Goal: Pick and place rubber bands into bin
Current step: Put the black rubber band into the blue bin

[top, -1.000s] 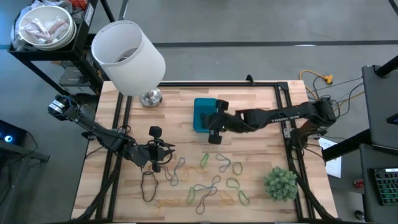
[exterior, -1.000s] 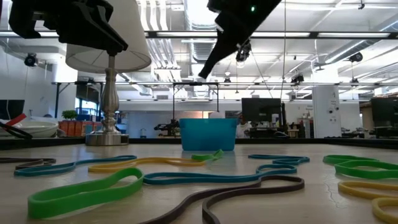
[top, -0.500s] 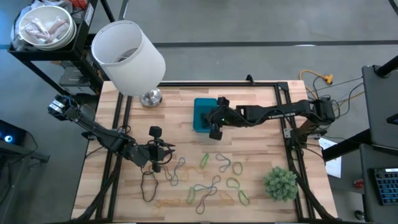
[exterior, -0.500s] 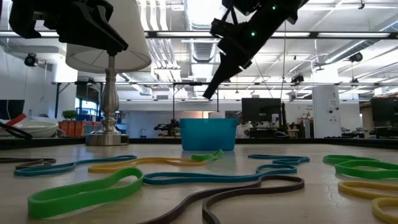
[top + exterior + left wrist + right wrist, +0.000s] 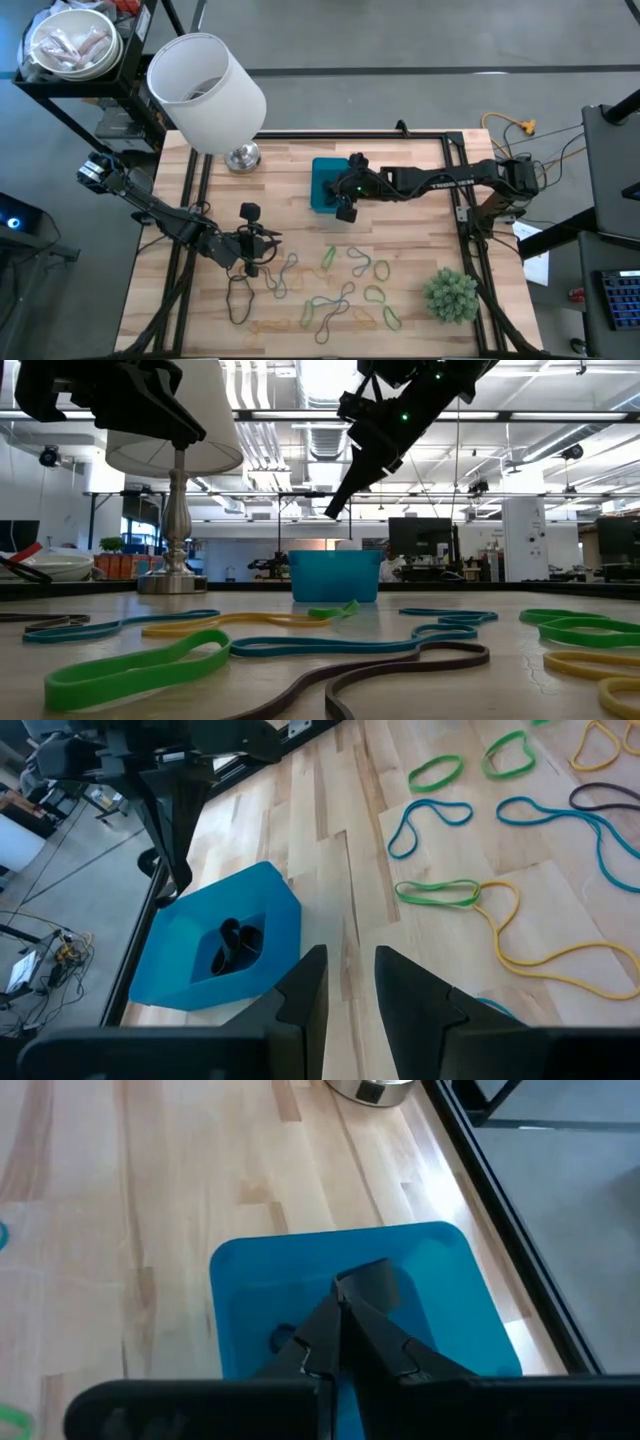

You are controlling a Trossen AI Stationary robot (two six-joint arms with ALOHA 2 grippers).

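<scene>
Blue bin (image 5: 325,184) beneath closed right pincer (image 5: 345,192), bare wood around

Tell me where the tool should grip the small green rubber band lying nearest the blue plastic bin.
Grip the small green rubber band across its middle, coming straight down: it lies flat and narrow on the wooden table, strands nearly together, so one pinch likely catches both.

A: what do the arms look like up close?

B: both matte black. The right arm (image 5: 440,184) has white lettering on its long link and a green LED by the wrist. The right gripper (image 5: 340,1295) has wedge-shaped fingers; the left gripper (image 5: 348,982) has chunky angular black ones.
</scene>
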